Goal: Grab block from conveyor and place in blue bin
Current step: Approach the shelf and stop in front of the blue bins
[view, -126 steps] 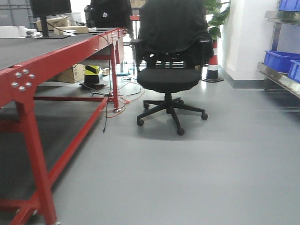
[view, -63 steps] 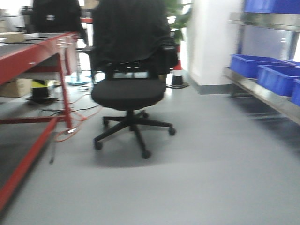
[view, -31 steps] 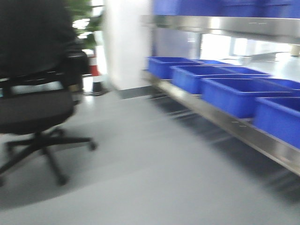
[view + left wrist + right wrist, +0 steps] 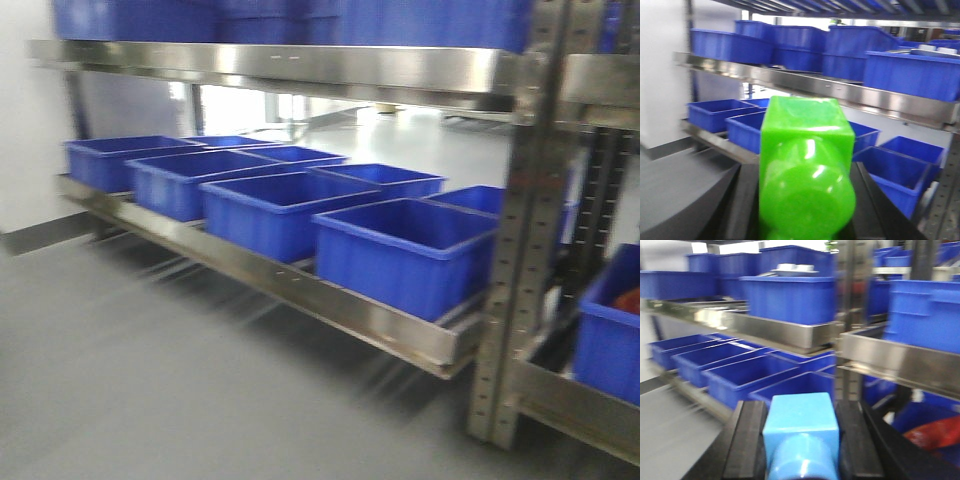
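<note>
Ahead of the base: a steel rack (image 4: 330,300) carries a row of open blue bins (image 4: 250,205) on its low shelf, running from far left to near right. The left side of the view is blurred.
Nearest bin (image 4: 400,255): it sits just beside the perforated upright post (image 4: 520,250), open-topped and apparently empty, so it could take a drop from above.
Left gripper (image 4: 806,210): clenched on a green block (image 4: 805,145), with a dark pad pressed to each flank and the block's round stud facing the camera. I judge the side grip is meant to keep the block from slipping in transit.
Right gripper (image 4: 800,445): grasping a light blue block (image 4: 800,415) the same way, squeezed between its two pads.
Task's thing: both blocks are in the jaws and face the rack. The conveyor appears in no view.
Upper shelf (image 4: 300,65): it holds more blue bins and overhangs the low row, which probably limits headroom for an arm reaching in.
Right of the post: another bin holds a red thing (image 4: 628,300), too blurred to name.
Floor (image 4: 150,400): plain grey, lying between the base and the rack.
Step in hand: by my reading this is the approach to the bins. The grab is done and the placing is not yet done.
Next move calls for: bringing a gripper over an open bin, below the upper shelf, and then releasing.
Risk: clipping the shelf edge or the post, or dropping a block short onto the floor.
</note>
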`<control>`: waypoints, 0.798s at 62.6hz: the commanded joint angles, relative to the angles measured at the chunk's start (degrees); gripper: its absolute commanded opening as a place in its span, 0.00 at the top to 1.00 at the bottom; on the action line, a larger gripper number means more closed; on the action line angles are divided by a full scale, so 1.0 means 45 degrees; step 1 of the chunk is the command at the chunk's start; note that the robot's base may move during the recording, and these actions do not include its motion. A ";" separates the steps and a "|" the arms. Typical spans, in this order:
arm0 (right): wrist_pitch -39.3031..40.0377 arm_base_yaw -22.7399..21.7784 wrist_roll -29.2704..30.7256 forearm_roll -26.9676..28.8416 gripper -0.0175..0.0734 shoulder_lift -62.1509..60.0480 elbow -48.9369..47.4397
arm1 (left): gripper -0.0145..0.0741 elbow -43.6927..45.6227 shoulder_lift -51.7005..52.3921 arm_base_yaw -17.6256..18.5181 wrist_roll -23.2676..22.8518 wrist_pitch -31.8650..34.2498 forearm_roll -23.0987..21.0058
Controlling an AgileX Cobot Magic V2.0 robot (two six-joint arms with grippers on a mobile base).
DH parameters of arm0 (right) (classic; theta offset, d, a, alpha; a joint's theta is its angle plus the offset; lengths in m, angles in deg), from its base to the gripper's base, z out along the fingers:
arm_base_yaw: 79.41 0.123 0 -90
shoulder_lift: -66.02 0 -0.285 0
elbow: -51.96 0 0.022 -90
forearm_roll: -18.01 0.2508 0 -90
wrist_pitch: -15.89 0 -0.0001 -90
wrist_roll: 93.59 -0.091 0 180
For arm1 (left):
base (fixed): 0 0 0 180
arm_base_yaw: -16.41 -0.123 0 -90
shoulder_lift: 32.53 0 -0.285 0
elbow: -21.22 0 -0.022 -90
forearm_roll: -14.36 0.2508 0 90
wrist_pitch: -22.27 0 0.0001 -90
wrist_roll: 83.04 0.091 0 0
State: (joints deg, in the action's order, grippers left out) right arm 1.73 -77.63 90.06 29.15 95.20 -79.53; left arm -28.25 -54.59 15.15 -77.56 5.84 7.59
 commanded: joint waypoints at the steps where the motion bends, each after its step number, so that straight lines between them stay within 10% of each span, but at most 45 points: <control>1: 0.0298 0.0006 0.0071 -0.0135 0.98 -0.0069 -0.0104 | 0.96 0.0029 0.0058 -0.0062 -0.0038 0.0265 -0.0075; 50: 0.0298 0.0006 0.0071 -0.0135 0.98 -0.0069 -0.0104 | 0.96 0.0029 0.0058 -0.0062 -0.0038 0.0265 -0.0075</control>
State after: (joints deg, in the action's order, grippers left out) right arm 1.73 -77.63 90.06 29.15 95.20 -79.53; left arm -28.25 -54.59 15.15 -77.56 5.84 7.59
